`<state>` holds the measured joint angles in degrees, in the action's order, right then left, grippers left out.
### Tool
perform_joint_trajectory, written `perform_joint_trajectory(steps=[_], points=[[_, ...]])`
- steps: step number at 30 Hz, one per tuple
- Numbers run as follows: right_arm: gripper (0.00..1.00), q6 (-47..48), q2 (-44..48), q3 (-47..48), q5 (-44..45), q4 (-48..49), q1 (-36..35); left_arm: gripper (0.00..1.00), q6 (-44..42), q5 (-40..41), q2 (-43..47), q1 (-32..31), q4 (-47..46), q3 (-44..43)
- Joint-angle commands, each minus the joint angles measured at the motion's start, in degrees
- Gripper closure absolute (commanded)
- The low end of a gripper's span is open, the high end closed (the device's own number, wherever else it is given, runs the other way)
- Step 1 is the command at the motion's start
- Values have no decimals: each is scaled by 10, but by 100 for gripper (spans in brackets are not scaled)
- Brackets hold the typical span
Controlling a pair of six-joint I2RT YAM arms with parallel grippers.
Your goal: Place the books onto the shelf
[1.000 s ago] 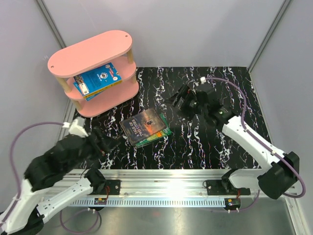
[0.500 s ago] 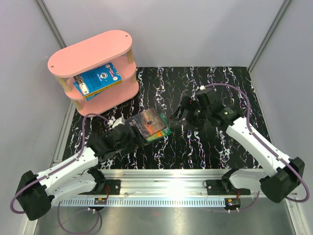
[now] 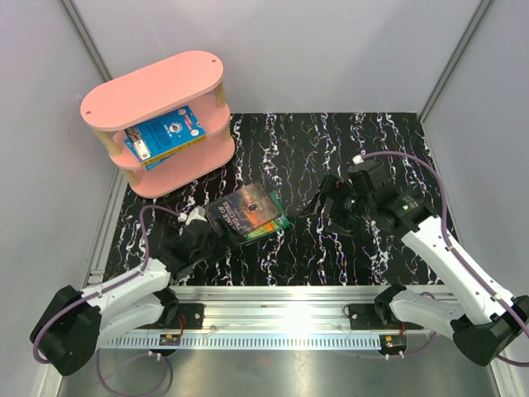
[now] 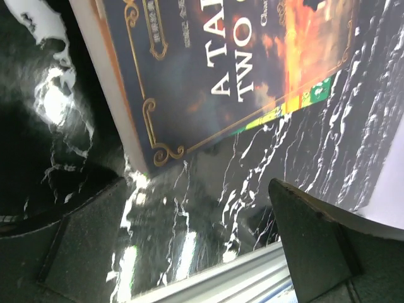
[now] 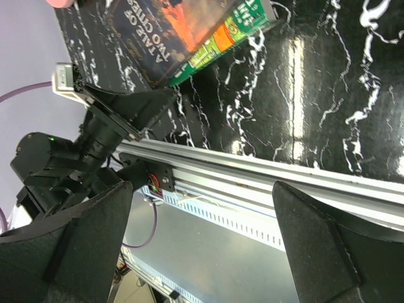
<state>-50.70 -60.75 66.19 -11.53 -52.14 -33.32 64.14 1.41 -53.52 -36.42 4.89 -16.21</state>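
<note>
A dark book point(image 3: 245, 211) lies on top of a green book point(image 3: 273, 225) at the middle of the black marbled table. A blue book point(image 3: 165, 132) sits on the middle tier of the pink shelf point(image 3: 153, 83) at the back left. My left gripper point(image 3: 208, 233) is low at the stack's near-left corner, open, with nothing between its fingers. In the left wrist view the dark book point(image 4: 208, 69) fills the top, just ahead of the open left gripper point(image 4: 196, 233). My right gripper point(image 3: 321, 207) hangs open to the right of the stack, apart from it. The right wrist view shows the stack point(image 5: 170, 31).
An aluminium rail point(image 3: 289, 298) runs along the table's near edge, under both arm bases. Grey walls close in the left, back and right. The left arm's gripper body point(image 5: 120, 107) shows in the right wrist view beside the books.
The left arm swung in from the far left and stretched low to the stack's near-left corner, its jaws widening. The right gripper drifted right and nearer, staying open.
</note>
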Motion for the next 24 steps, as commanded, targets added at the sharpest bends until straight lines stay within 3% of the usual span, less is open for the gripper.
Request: perform_joint_trajectory(steps=[1,12,15,16,20,24], points=[[0,10,10,16,12,-28,1,2,5,-11,-28,7,-122,28],[0,9,33,10,15,-63,1,3,34,-11,-157,10,-276,65],[0,10,36,10,16,-72,1,9,35,-14,-197,10,-308,55],[0,10,38,10,15,-74,1,24,35,-27,-206,9,-320,49],[0,14,48,6,19,-80,1,55,38,-36,-233,10,-341,41],[0,17,51,-4,16,-80,1,79,38,-39,-234,9,-343,40]])
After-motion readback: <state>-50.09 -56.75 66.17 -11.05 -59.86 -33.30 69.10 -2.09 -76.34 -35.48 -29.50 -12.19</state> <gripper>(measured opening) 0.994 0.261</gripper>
